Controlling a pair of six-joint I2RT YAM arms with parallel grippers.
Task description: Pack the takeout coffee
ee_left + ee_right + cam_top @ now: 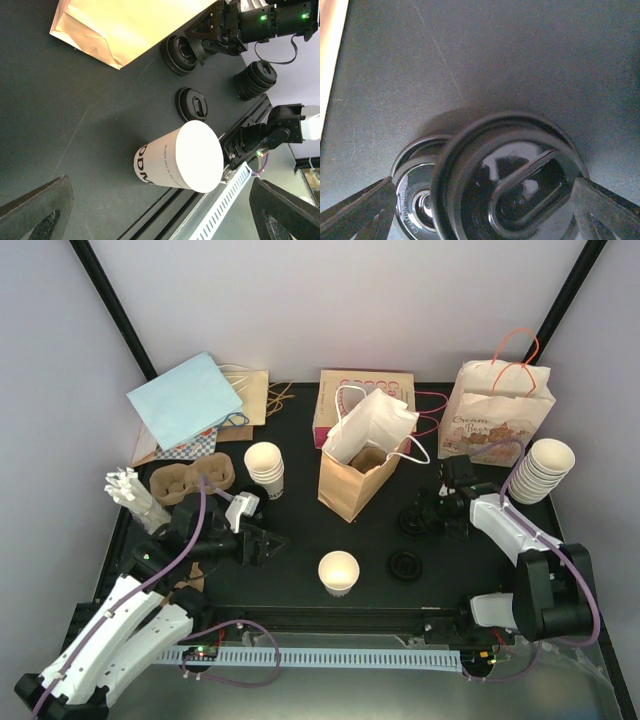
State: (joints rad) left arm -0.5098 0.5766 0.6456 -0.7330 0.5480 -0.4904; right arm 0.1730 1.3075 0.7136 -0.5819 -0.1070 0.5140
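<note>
Our left claw (272,544) and right claw (430,510) are spread wide. We see the cup (338,572) standing straight up, mouth on top, near the front edge of the bench (285,588), black lid (405,565) just beside. Its side says "ODM".

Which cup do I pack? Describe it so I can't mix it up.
Find the open brown paper bag mid-table. Just below it in the overhead view, one cream cup stands alone, a loose black lid to its right. Every other cup is nested in the left stack or the right stack.
</note>
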